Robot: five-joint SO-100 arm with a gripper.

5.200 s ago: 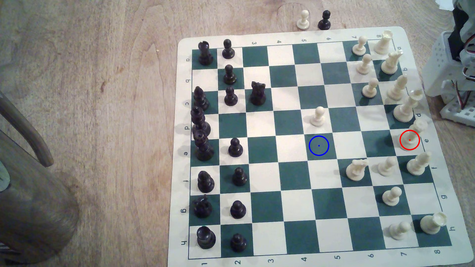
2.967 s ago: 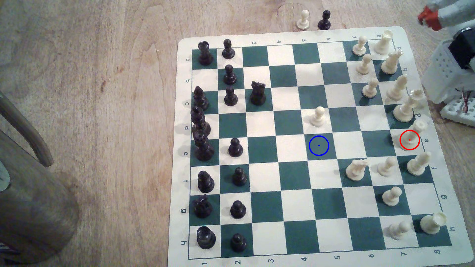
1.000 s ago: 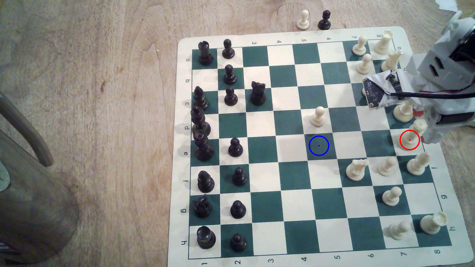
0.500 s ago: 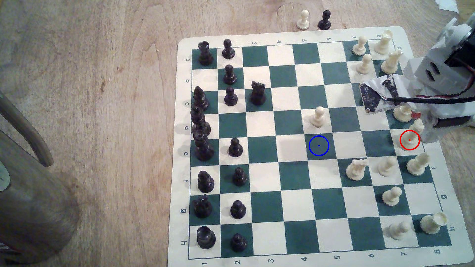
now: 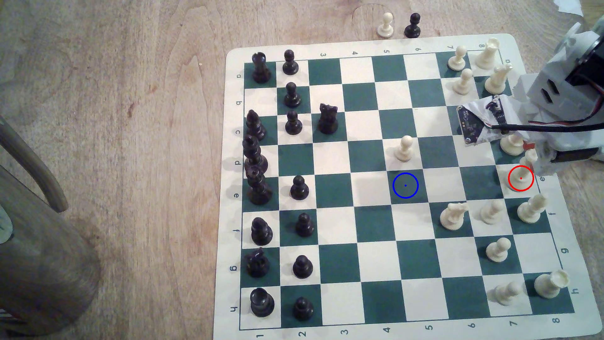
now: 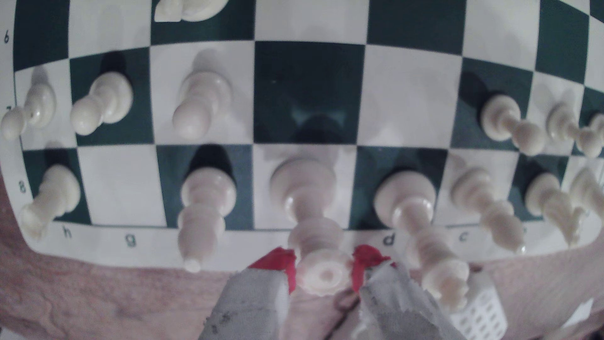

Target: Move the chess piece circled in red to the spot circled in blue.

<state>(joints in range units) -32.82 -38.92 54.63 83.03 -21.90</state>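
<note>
The chess piece circled in red [image 5: 527,161] is a tall cream piece with a notched coronet, standing upright on the white e8 square at the board's edge on the exterior view's right. My gripper [image 5: 534,153] has come down over its top. In the wrist view the red-taped fingertips [image 6: 277,261] press against both sides of the coronet [image 6: 323,273], so the gripper [image 6: 324,266] is shut on the piece, whose base rests on the board. The spot circled in blue [image 5: 405,185] is a bare dark green square, several squares toward the exterior view's left.
A taller cream piece [image 5: 511,145] stands close on one side of the gripped piece and a cream bishop [image 5: 531,209] on the other. A cream pawn [image 5: 404,148] sits just behind the blue spot, a cream knight [image 5: 452,215] nearby. Black pieces line the board's far side.
The arm swung in from the exterior view's right and came down over the ringed piece. In the last half second it held still and its fingers closed on the coronet. No chess piece has moved.
</note>
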